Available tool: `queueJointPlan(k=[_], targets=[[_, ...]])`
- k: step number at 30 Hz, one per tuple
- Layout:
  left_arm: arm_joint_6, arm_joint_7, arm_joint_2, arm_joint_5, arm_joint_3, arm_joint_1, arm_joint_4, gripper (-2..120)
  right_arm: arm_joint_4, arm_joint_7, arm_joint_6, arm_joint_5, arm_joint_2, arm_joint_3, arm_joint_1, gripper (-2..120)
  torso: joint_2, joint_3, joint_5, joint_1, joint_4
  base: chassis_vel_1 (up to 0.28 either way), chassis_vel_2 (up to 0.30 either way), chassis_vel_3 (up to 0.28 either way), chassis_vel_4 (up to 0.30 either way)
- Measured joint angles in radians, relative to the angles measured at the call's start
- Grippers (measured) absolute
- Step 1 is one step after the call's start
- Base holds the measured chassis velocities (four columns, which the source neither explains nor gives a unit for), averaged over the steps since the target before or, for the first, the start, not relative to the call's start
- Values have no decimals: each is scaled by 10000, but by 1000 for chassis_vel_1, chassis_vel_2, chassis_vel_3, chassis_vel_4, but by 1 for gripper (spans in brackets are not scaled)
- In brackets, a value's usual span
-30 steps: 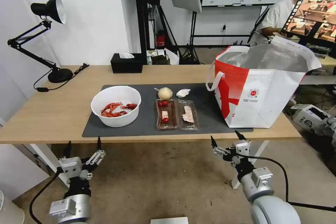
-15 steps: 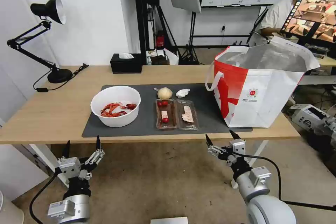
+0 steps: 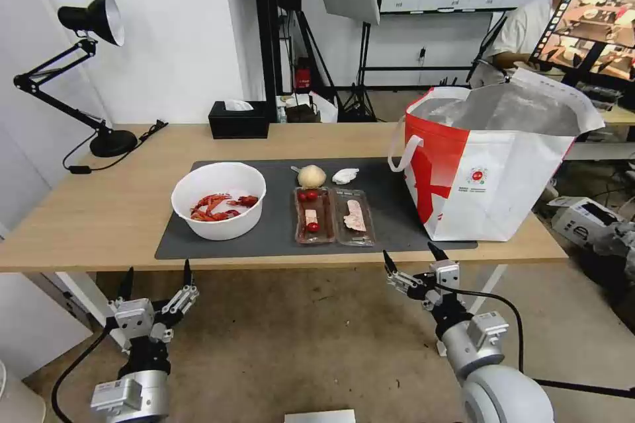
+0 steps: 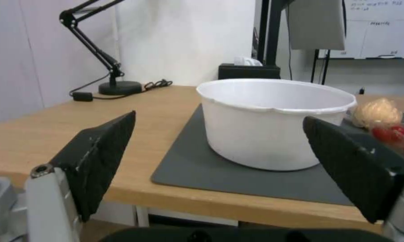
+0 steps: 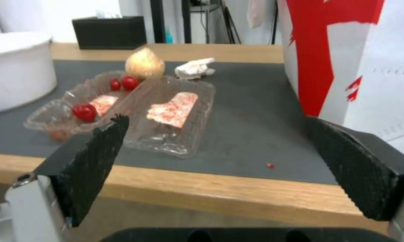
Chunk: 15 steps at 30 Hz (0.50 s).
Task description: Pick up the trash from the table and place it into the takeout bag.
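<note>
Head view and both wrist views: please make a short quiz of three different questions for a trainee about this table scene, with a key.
1. True or false: the white bowl holds red shells.
2. Which item lies nearest the takeout bag? A) crumpled tissue B) desk lamp C) black tissue box
3. Fill in: both the left end effector and the right end effector hover in front of the table edge with fingers ____.

Key: 1 true; 2 A; 3 open.
</note>
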Motion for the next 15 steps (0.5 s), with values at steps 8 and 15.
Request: queueJointPlan(k=[8,15], targets=[[14,9,49,-160,-15,-2,-23,100,692,2072,-1028,5357,-134,-650,506,100,0,0,0,-1,0,0,0,0,0],[49,-15,108,-193,-115,52,-21,100,930,4629,-1300,11470,-466,-582,1854,100,0,0,-1,0,1,0,0,0,0]])
